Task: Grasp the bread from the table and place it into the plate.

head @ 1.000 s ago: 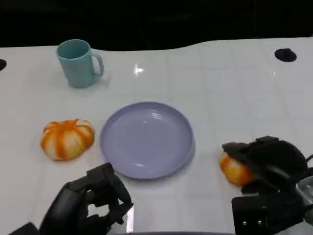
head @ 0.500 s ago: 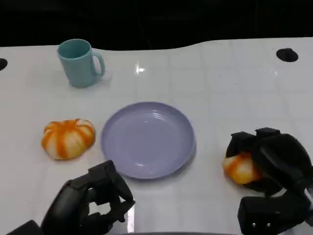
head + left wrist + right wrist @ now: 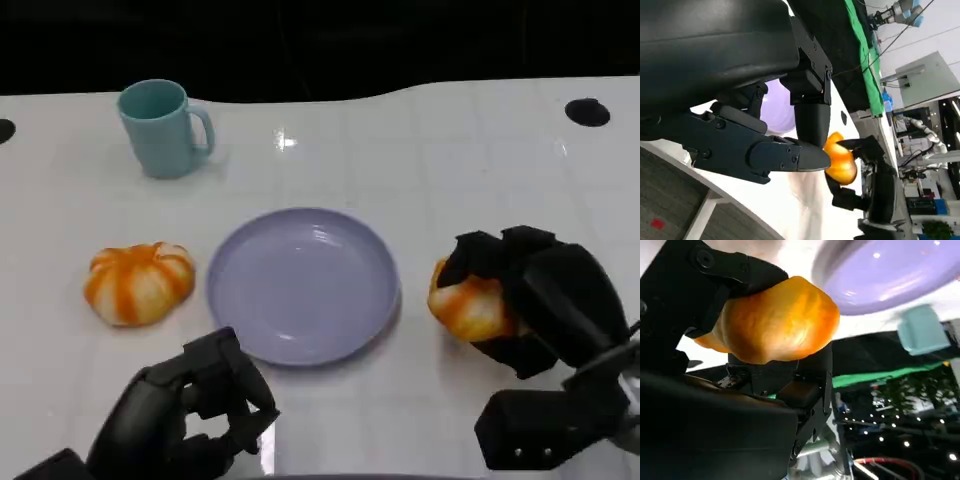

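Gripping one bread [image 3: 468,308], right hand [image 3: 535,300] closes around it; left hand [image 3: 190,415] curled, holding nothing. Counts: two breads, second [image 3: 137,283]; one plate [image 3: 302,284]; one mug [image 3: 160,128].

Glossy orange bread [image 3: 466,305] sits just right of the empty lavender plate [image 3: 303,285].

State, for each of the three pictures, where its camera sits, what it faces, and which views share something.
Head view: above the table, looking down at the plate, both robot hands low.
Left wrist view: behind the left robot hand, facing the bread.
Right wrist view: behind the right robot hand holding that bread.
All three share bread and plate.
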Tool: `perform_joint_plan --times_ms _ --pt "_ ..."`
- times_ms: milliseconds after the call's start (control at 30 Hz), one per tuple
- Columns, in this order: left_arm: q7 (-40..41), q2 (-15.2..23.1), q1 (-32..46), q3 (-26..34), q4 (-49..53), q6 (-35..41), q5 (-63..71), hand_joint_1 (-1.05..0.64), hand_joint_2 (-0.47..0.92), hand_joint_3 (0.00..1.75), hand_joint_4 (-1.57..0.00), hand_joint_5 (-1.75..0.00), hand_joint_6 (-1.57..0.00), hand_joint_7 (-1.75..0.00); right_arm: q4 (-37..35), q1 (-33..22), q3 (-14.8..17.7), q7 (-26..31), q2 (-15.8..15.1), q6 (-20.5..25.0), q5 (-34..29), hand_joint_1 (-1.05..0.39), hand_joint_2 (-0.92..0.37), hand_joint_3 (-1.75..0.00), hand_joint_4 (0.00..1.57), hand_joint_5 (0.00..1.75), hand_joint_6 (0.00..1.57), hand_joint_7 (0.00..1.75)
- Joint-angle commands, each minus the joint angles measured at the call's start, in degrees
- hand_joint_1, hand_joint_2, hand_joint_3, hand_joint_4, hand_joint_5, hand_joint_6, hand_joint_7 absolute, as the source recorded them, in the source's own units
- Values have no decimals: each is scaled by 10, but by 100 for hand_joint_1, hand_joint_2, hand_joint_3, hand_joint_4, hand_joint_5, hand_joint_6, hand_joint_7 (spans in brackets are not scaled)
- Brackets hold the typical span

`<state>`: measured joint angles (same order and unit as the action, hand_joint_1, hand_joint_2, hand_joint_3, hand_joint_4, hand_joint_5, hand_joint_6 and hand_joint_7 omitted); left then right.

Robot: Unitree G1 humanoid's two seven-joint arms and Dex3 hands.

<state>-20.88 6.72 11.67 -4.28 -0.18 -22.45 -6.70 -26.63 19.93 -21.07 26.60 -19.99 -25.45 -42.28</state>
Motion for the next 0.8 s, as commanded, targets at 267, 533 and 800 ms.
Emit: perform_joint_plan --times_ms 267,533,800 --pt "4 0 6 -5 -6 -1 4 -53 92 33 -69 -175 -60 -158 27 52 3 -75 59 8 36 -16 -25 -135 97 175 72 175" --pt "7 -2 13 -8 -18 5 7 -54 92 34 -68 -175 -59 -158 -57 126 -15 -100 124 5 48 -13 -26 -137 98 175 73 175" --pt "2 -3 18 -9 -25 14 -1 -53 92 33 -67 -175 -58 -156 -151 187 -28 -129 179 26 60 -14 -28 -134 97 175 72 175"
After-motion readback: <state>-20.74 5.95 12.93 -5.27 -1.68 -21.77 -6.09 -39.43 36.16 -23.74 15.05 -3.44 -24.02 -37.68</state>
